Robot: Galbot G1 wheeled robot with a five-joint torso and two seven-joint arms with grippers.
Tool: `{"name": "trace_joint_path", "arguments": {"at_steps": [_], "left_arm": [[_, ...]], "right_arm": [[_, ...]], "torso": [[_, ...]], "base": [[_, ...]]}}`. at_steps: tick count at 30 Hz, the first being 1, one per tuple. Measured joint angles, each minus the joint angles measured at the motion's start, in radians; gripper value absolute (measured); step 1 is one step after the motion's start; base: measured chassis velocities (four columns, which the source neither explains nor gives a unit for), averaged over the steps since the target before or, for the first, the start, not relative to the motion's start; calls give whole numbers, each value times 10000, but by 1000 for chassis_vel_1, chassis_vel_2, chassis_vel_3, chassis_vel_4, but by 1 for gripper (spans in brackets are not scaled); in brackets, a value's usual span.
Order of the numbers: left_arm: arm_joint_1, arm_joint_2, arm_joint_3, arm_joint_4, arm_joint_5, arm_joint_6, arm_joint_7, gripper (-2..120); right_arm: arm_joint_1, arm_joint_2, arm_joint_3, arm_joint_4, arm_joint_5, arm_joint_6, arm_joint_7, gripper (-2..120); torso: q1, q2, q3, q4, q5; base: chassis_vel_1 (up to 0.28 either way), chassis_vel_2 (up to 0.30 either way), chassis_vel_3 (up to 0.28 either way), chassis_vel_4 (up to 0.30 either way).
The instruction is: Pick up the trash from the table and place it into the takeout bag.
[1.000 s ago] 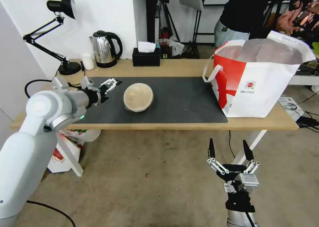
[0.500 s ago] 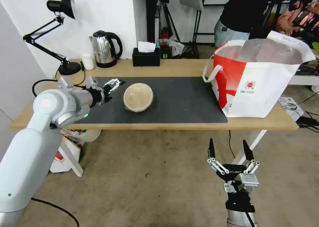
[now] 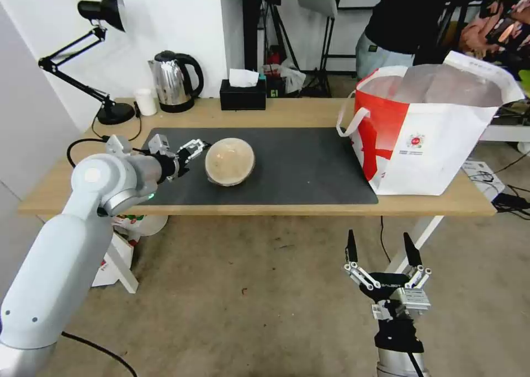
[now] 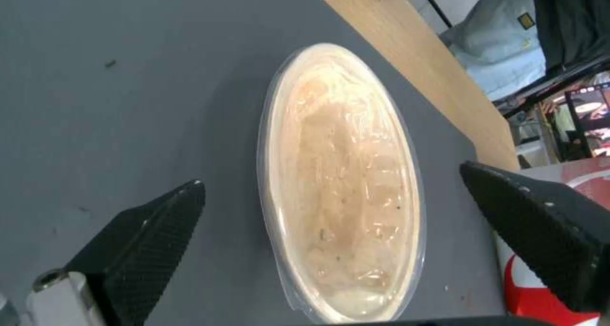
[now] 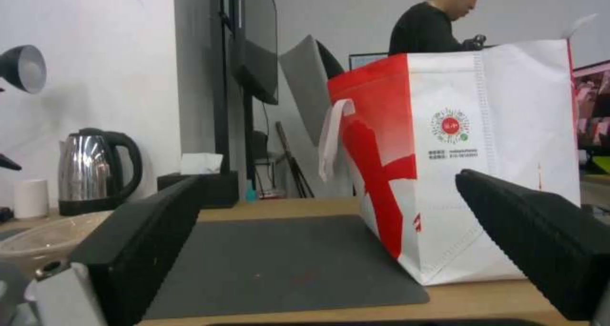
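Observation:
A tan domed round bowl (image 3: 229,160), a piece of the trash, rests on the dark grey mat (image 3: 298,162) of the table (image 3: 287,112). In the left wrist view the bowl (image 4: 343,183) lies ahead, between the two black fingers (image 4: 152,230). My left gripper (image 3: 194,150) is open just left of the bowl, close to its rim. The takeout bag (image 3: 430,128), white with red side panels, stands open at the table's right end; the right wrist view shows the bag (image 5: 457,164) too. My right gripper (image 3: 380,250) hangs open below the table's front edge.
At the back of the table stand a black desk lamp (image 3: 105,51), a small white cup (image 3: 146,101), a steel kettle (image 3: 174,81) and a black tissue box (image 3: 243,93). A smaller bag (image 3: 118,239) sits on the floor under the left end. A person stands behind the bag.
My left gripper has come down a little towards the mat, staying close beside the bowl. The right arm has stayed put.

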Motion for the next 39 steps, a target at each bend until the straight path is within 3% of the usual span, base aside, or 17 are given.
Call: {"name": "trace_joint_path", "arguments": {"at_steps": [13,39], "left_arm": [[-46,-294,296,181,827,161,290,100],[-547,-784,763,940,976,60,337,100]], "right_arm": [[0,0,0,0,0,0,0,100],[0,0,0,0,0,0,0,100]], "torso": [[0,0,0,1,-1],[0,0,0,0,-1]], "base": [[0,0,0,0],[0,0,0,0]]}}
